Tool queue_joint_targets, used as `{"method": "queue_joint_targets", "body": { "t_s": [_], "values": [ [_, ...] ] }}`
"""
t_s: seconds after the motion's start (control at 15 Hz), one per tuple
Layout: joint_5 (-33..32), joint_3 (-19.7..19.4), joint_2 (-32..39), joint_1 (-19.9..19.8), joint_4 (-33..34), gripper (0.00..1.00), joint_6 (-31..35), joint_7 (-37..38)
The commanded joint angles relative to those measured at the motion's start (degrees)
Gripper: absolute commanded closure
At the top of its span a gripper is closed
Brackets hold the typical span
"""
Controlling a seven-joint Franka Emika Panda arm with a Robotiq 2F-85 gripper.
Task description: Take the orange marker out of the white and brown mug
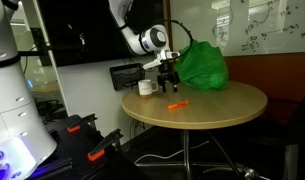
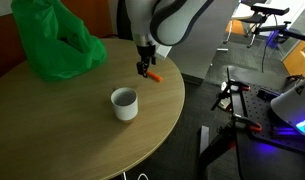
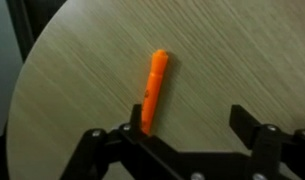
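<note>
One round wooden worktop (image 1: 227, 108) carries everything, and its pale grain fills the wrist view (image 3: 82, 70). One robot arm (image 1: 142, 38) reaches over it. One green bag (image 1: 204, 66) sits crumpled on the worktop, the biggest item there, seen in both exterior views (image 2: 52, 42). One white and brown mug (image 2: 124, 103) stands upright, well apart from the bag, its handle side toward the gripper. In an exterior view, the mug (image 1: 145, 88) sits near the worktop's rim.

The single gripper (image 2: 144, 70) hangs low over the worktop between bag and mug. Its jaws are spread wide with nothing between them, as the wrist view shows (image 3: 192, 135).

One orange marker (image 3: 154, 88) lies flat on the bare worktop, outside the mug, and its near end reaches just beside one gripper finger (image 3: 142, 125). In both exterior views the marker (image 1: 176, 105) rests below the gripper, clear of the mug, close to the worktop's edge (image 2: 154, 76).
</note>
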Motion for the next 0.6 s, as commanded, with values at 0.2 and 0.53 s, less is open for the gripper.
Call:
{"method": "queue_joint_targets", "body": {
  "t_s": [0.2, 0.53],
  "values": [
    [3.88, 2.18, -3.95, -2.17, 1.10, 0.00, -8.47, -5.85],
    [4.77, 3.77, -11.12, -2.53, -2.30, 0.00, -7.50, -8.39]
  ]
}}
